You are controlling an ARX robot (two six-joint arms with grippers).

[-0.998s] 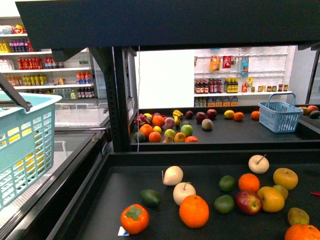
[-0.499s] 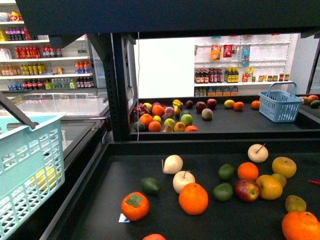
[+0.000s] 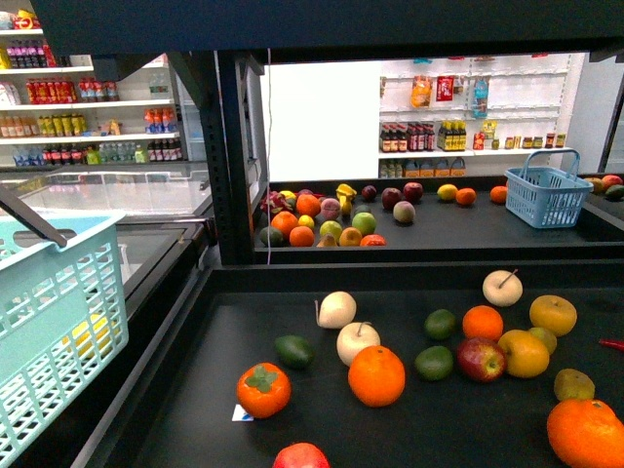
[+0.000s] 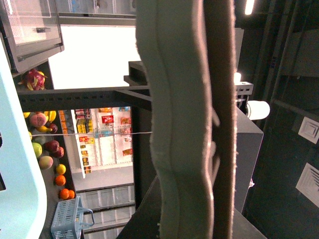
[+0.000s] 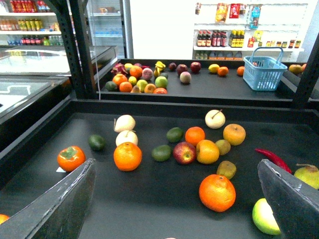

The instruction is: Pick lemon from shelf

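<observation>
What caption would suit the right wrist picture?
Open fingers hover above a black shelf tray scattered with oranges, apples and pale pears.

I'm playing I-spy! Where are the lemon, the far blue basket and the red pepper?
lemon (image 3: 447,192), front view, middle of its yellow skin.
far blue basket (image 3: 544,207), front view, its front wall.
red pepper (image 5: 271,158), right wrist view, middle of its body.

Near tray, front view: three oranges (image 3: 376,375), three cream stemmed fruits (image 3: 337,309), three dark green avocados (image 3: 293,351), one persimmon (image 3: 263,389) and one red apple (image 3: 481,359). Two baskets appear: teal (image 3: 58,331) and blue (image 3: 543,196).
</observation>
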